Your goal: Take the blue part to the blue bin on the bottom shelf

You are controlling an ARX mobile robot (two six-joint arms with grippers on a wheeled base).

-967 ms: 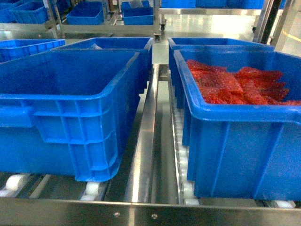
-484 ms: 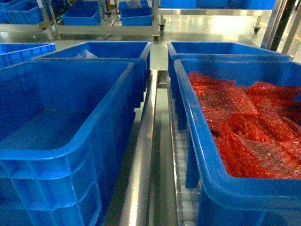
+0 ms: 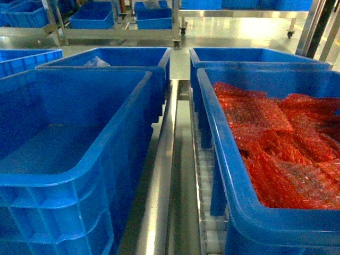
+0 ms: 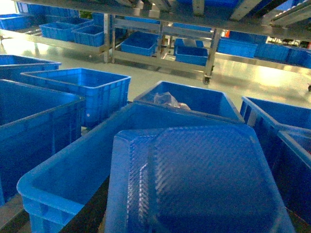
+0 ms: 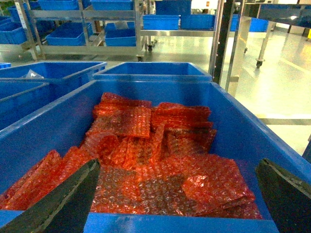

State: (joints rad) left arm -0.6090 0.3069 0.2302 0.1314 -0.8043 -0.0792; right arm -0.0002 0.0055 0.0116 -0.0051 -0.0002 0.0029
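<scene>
Lining steel shelf (image 3: 159,175), blue bins (image 3: 79,159), glossy floor (image 3: 234,32)

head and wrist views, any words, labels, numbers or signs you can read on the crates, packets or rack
None: no text can be read in any view.
The blue bin: plain ribbed walls, no label showing.
The crate with red packets: no marking; the packets show only bubble texture.
The steel rail: bare.
The far shelf crates: too small and blurred to tell.
</scene>
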